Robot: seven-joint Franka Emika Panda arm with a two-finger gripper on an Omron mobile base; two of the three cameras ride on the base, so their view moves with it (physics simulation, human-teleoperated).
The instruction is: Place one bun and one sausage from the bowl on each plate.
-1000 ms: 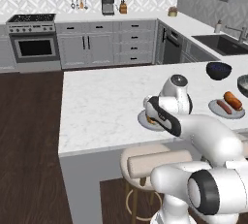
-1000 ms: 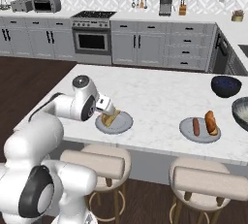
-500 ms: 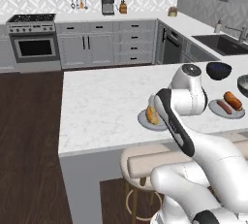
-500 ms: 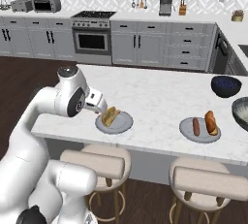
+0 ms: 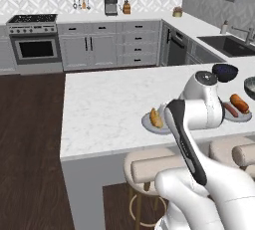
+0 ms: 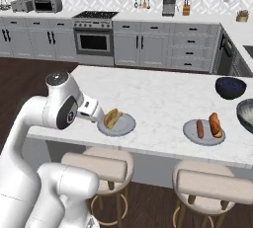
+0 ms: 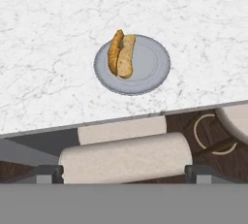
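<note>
1. Gripper (image 7: 124,172) has its jaws spread wide apart with nothing between them, hanging over the counter's near edge above a padded stool (image 7: 126,159).
2. Straight ahead of it sits the near plate (image 7: 145,75), holding a bun (image 7: 127,56) and a sausage (image 7: 115,51) lying side by side, touching.
3. Further off to the gripper's right, the second plate (image 6: 203,135) has its own bun (image 6: 215,125) and sausage (image 6: 200,129).
4. The grey bowl (image 6: 246,115) is beyond that, at the counter's far right, next to a dark blue bowl (image 6: 230,87).

free: wide bare table (image 6: 163,94) behind the plates | obstacles: dark blue bowl (image 6: 230,87), grey bowl (image 6: 246,114) at far right end
</note>
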